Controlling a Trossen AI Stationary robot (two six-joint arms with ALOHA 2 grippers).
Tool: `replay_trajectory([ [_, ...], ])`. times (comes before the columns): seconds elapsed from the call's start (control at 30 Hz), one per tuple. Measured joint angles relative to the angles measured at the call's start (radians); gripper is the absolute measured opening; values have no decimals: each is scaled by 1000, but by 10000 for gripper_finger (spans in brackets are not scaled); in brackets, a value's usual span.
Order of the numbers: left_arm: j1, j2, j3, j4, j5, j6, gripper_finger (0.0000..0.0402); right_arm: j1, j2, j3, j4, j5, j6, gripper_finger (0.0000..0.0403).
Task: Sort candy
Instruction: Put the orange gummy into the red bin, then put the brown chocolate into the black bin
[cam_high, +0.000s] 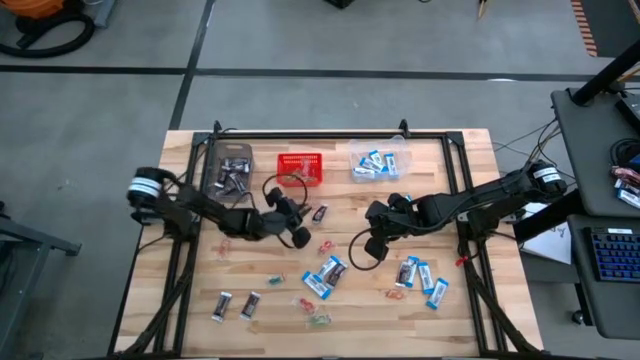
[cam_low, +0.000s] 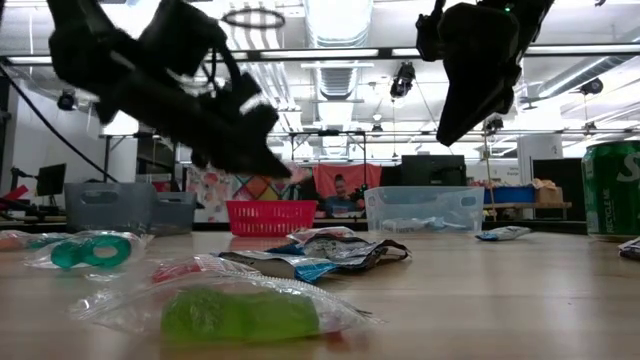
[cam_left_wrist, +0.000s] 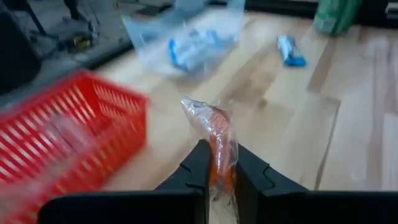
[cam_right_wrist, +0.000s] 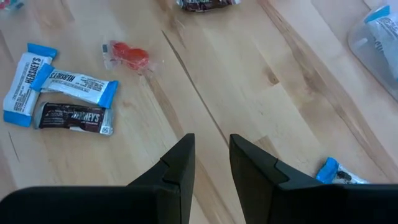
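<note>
Wrapped candy lies scattered on the wooden table: blue-and-white packets (cam_high: 330, 272) (cam_right_wrist: 74, 84), dark bars (cam_high: 235, 303) (cam_right_wrist: 74, 116) and small twist-wrapped pieces (cam_right_wrist: 127, 56) (cam_low: 240, 312). My left gripper (cam_high: 298, 236) (cam_left_wrist: 219, 155) hangs above the table's middle, near the red basket, shut on an orange-red sweet in clear wrap (cam_left_wrist: 214, 134). My right gripper (cam_high: 372, 250) (cam_right_wrist: 211, 146) hovers right of centre, pointing down at bare wood, open by a narrow gap with nothing between its fingers. My left gripper pinches the lower part of the sweet's clear wrap (cam_left_wrist: 217, 163) between its two fingertips (cam_left_wrist: 198, 163). The fingers come slanting down from the table's left side. The sweet stands out beyond the fingertips, its crinkled free end (cam_left_wrist: 194, 107) foremost, lifted clear of the table.
At the table's far side stand a grey bin with dark bars (cam_high: 230, 172), a red mesh basket (cam_high: 300, 168) (cam_left_wrist: 62, 134) and a clear bin with blue packets (cam_high: 378, 162) (cam_left_wrist: 186, 37). Black frame rails (cam_high: 330, 135) run along the far edge and both sides.
</note>
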Motion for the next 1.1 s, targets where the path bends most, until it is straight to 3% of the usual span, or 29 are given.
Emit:
replay_trajectory([
  [0.27,213,-235,2,-220,12,120,16,0,0,0,2,14,-21,91],
  [0.33,284,-256,2,-222,87,133,15,0,0,0,4,48,-33,91],
  [0.47,429,-245,3,-226,355,97,17,-2,0,0,7,100,-61,91],
  [0.53,476,-222,4,-237,413,68,24,-2,0,0,14,126,-63,91],
  [0.83,496,-160,56,-288,395,124,107,-2,0,0,14,115,-70,91],
  [1.1,465,-166,171,-585,381,120,167,0,-1,3,13,-122,20,91],
])
